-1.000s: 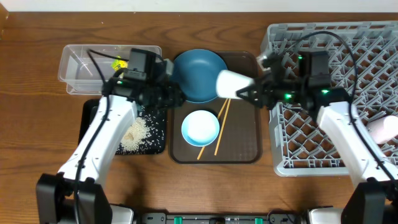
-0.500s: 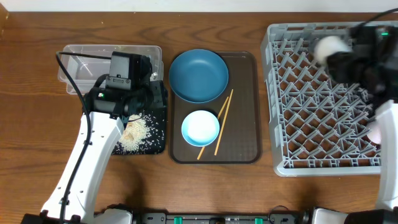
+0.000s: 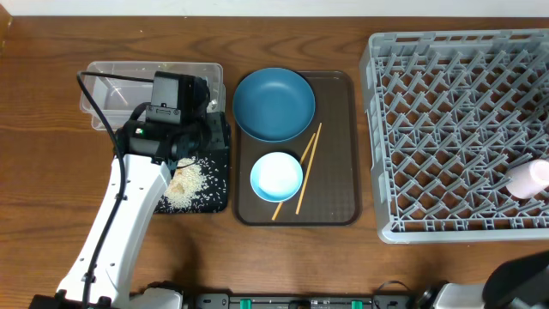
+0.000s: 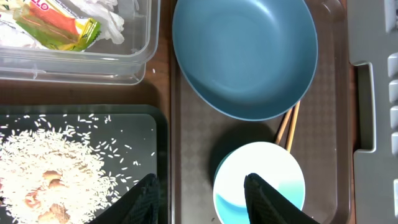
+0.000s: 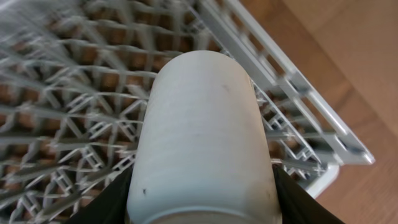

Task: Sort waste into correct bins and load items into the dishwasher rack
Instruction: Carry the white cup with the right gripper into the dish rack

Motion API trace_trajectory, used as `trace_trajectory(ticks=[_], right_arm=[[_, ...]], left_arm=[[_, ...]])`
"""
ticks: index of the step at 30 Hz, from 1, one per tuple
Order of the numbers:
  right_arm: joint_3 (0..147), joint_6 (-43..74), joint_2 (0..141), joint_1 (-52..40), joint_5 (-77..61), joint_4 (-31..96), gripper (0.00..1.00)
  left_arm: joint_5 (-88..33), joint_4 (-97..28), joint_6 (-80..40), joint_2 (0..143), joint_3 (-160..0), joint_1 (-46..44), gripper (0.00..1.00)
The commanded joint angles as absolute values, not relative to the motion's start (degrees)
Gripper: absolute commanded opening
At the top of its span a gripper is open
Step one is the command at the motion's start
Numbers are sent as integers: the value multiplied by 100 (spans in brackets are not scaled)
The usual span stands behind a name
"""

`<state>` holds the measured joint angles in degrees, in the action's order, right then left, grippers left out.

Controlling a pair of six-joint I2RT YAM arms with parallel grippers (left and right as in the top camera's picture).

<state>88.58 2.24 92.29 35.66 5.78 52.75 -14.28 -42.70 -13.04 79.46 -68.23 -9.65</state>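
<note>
The dark-blue plate (image 3: 274, 103) and the white-and-pale-blue bowl (image 3: 276, 176) sit on the brown tray, with two chopsticks (image 3: 304, 167) beside the bowl. My left gripper (image 4: 202, 202) is open and empty, hovering over the edge between the black tray (image 4: 160, 134) and the bowl (image 4: 258, 180). Rice scraps (image 4: 50, 168) lie in the black tray. The wrapper (image 4: 56, 25) and the tissue (image 4: 102, 12) lie in the clear tub (image 3: 111, 86). My right gripper (image 5: 202, 208) is shut on the cream cup (image 5: 202, 124), above a corner of the grey rack (image 5: 62, 124). It is out of the overhead view. A pink cup (image 3: 527, 178) lies in the rack (image 3: 455, 129).
The brown serving tray (image 3: 339, 172) lies between the bins and the rack. My left arm (image 3: 163, 129) covers part of the tub and black tray. Bare wooden table (image 5: 348, 68) shows beyond the rack's corner.
My right gripper carried the cream cup from the brown tray across the rack and out of the overhead view. My left arm pulled back from the plate to over the black tray, then held still.
</note>
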Motion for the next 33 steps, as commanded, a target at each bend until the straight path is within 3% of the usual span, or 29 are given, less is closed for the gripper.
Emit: trace_trajectory(ticks=[1, 22, 33], right_arm=[[9181, 674, 9633, 3861, 659, 5443, 1], [9216, 851, 10438, 4145, -1372, 4694, 1], [9214, 961, 10438, 4160, -1354, 4777, 1]], left_arm=[[-1347, -4307, -1229, 7946, -6849, -956, 47], [-1345, -4386, -1229, 7946, -6849, -963, 47], [-1345, -4390, -1229, 7948, -6849, -963, 47]])
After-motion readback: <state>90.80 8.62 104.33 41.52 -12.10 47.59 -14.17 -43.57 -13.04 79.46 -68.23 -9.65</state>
